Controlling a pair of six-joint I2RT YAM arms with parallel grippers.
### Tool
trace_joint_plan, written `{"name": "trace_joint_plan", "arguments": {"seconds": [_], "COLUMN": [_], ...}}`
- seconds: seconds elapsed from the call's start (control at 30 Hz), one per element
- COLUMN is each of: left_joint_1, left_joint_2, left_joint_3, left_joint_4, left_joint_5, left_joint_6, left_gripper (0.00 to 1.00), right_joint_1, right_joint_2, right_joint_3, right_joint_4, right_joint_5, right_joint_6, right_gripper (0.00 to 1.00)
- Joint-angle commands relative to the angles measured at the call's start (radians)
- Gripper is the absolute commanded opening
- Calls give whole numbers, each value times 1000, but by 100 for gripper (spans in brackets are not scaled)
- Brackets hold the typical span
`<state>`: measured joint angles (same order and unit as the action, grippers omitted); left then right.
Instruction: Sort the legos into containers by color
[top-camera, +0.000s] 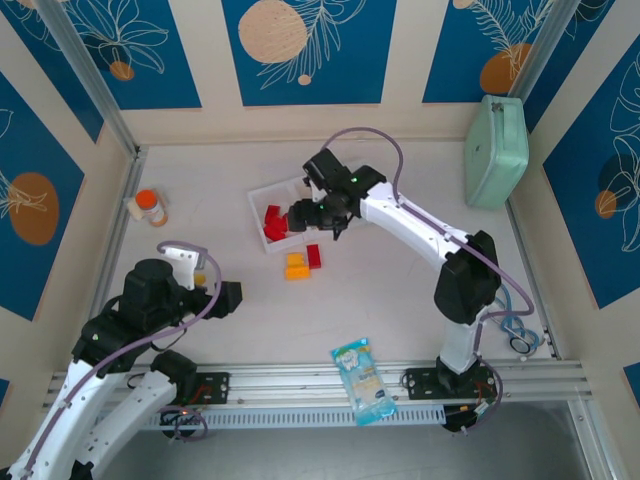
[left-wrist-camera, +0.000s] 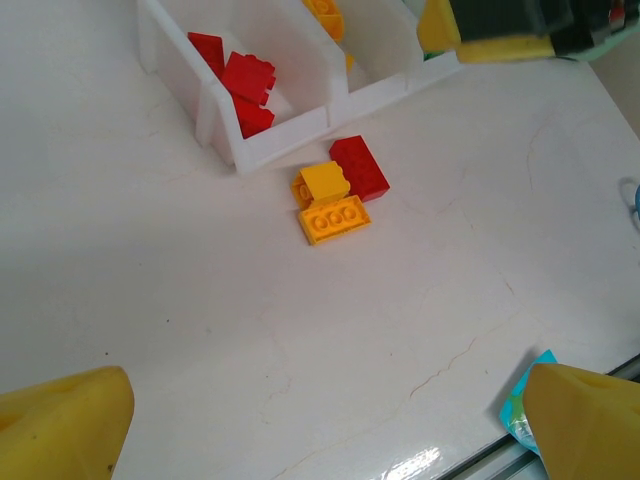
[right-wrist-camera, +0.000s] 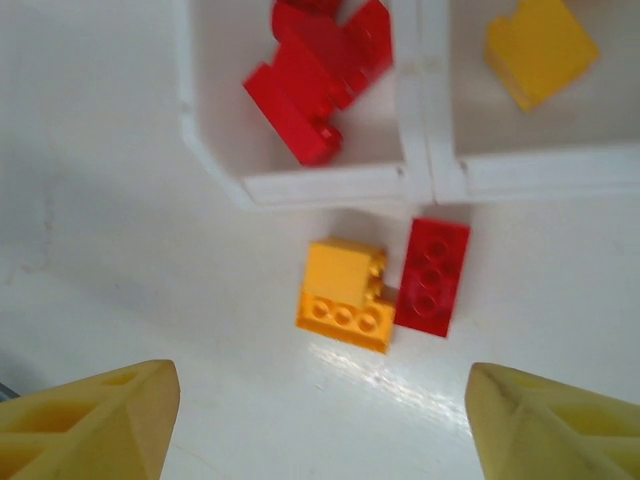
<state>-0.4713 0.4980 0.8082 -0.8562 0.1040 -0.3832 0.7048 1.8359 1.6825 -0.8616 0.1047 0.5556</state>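
We see print on the blue-and-white snack packet (top-camera: 365, 380) at the table's (top-camera: 400, 300) near edge, but it is too small to read. The same goes for the small orange-capped bottle (top-camera: 150, 207) at the far left. The mint-green lidded case (top-camera: 497, 150) shows no writing that we can make out.

The white translucent plastic tray (right-wrist-camera: 320, 185) holds several red plastic toy bricks (right-wrist-camera: 315, 75) in its end compartment and a yellow plastic brick (right-wrist-camera: 540, 45) in the next one. Just in front of the tray wall, on the table, a flat red brick (right-wrist-camera: 432, 275) lies touching a small cluster of yellow-orange bricks (right-wrist-camera: 345, 295).

The right gripper (right-wrist-camera: 320, 385) has its yellow fingers spread wide with nothing between them. The loose bricks lie ahead of the tips, between the two fingers and touching neither.

The left gripper (left-wrist-camera: 325, 400) is also spread and empty, well apart from the loose bricks and the tray.
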Motion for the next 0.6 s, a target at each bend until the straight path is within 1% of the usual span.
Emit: {"name": "trace_joint_plan", "arguments": {"seconds": [0.0, 0.13, 0.3, 0.57], "left_joint_1": [11, 11, 11, 11], "left_joint_2": [8, 12, 11, 16], "left_joint_3": [-10, -10, -10, -10], "left_joint_4": [14, 14, 13, 11], "left_joint_5": [12, 17, 9, 3], "left_joint_6": [17, 18, 16, 15], "left_gripper": [99, 100, 99, 99], "right_joint_1": [-16, -9, -4, 11], "right_joint_2": [19, 74, 168, 281], "right_joint_3": [-87, -108, -77, -5], "right_joint_4": [49, 47, 27, -51], "right_joint_5": [3, 14, 10, 94], "right_joint_6": [18, 13, 4, -16], "right_gripper": [74, 70, 67, 62]}}
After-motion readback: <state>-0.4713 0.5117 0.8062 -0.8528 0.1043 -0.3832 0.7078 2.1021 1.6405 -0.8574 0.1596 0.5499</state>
